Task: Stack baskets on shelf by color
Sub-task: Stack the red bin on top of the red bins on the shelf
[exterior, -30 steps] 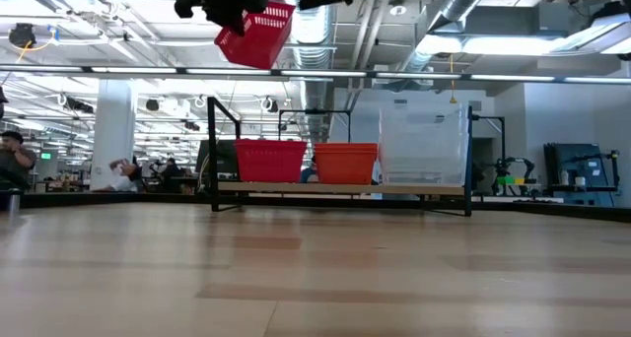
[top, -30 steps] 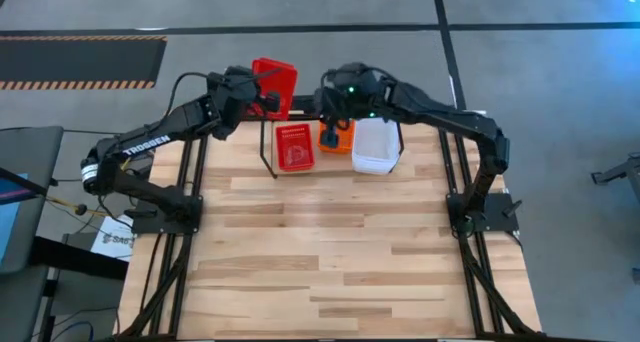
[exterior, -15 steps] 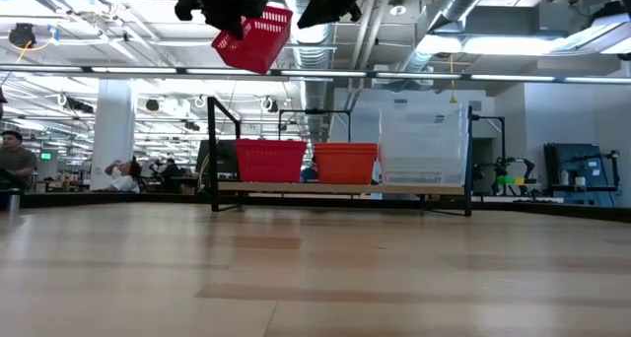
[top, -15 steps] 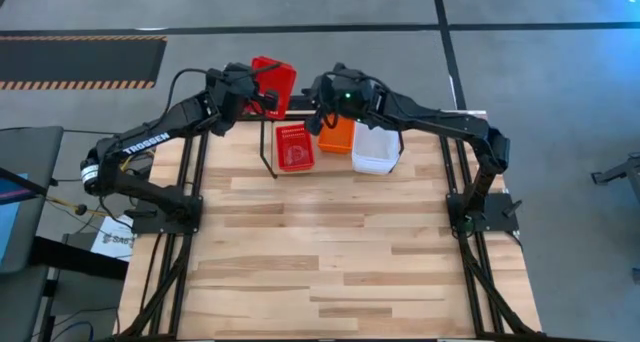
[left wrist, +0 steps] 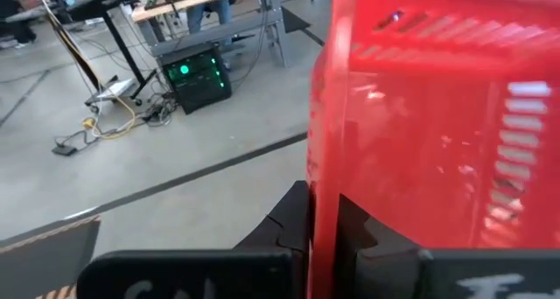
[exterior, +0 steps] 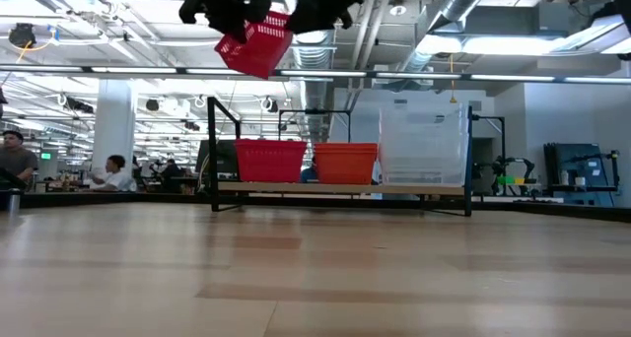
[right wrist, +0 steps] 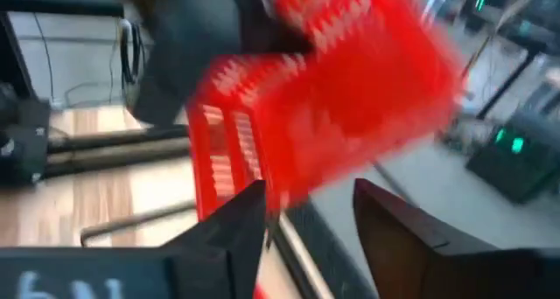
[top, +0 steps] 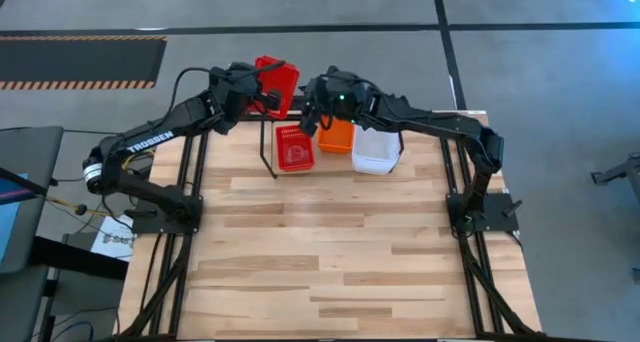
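- Nearest, most of the worktop carries nothing; everything for this step sits at its far edge.
- On the shelf along that far edge stand a red basket, an orange basket and a clear basket, side by side and upright, red towards the far-left corner.
- Above and beyond the far edge, the left pincer is clamped on the rim of a second red basket, which hangs tilted in the air, high over the shelved red one.
- Just beside it, the right pincer points at that raised basket with its jaws standing wide and nothing between them.
- To do this well, I judge the right pincer should take the free rim squarely before the left lets go, so the basket does not swing or drop behind the worktop.
- Then level the basket, line it up over the shelved red one and lower it straight so it nests without nudging the orange neighbour.
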### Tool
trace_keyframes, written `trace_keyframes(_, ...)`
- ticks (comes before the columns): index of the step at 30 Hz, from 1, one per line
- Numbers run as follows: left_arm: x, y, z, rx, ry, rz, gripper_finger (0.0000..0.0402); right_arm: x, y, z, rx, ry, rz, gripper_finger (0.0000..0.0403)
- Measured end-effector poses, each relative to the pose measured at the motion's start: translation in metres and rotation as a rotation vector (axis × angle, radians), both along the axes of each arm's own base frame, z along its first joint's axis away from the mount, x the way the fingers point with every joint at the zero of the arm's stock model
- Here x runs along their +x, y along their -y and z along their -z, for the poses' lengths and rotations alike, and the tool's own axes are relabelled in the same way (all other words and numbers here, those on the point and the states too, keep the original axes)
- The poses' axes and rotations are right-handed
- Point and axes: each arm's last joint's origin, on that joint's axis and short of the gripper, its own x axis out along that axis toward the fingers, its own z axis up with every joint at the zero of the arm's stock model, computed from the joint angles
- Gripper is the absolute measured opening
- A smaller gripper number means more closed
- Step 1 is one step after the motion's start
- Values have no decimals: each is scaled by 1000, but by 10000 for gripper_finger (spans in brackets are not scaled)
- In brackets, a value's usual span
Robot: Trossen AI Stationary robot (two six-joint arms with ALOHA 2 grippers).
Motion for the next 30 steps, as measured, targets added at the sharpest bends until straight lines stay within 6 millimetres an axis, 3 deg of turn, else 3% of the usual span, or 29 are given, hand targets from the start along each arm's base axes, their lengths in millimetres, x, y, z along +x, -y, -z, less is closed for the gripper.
trace_keyframes(8, 23, -14, 16, 14, -36, 2, 0, 3, -5, -4, -68, 6, -17, 224)
trace_keyframes(17, 16, -11, 5, 61, -10, -23, 0, -8, 16, 3, -39, -72, 76, 212)
trace_keyframes(24, 16, -10, 2, 77, -7, -16, 0, -6, 31, 5, -43, -19, 103, 210)
trace_keyframes(30, 16, -11, 2, 77, -8, -21, 0, -3, 32, 1, -57, 40, 79, 206)
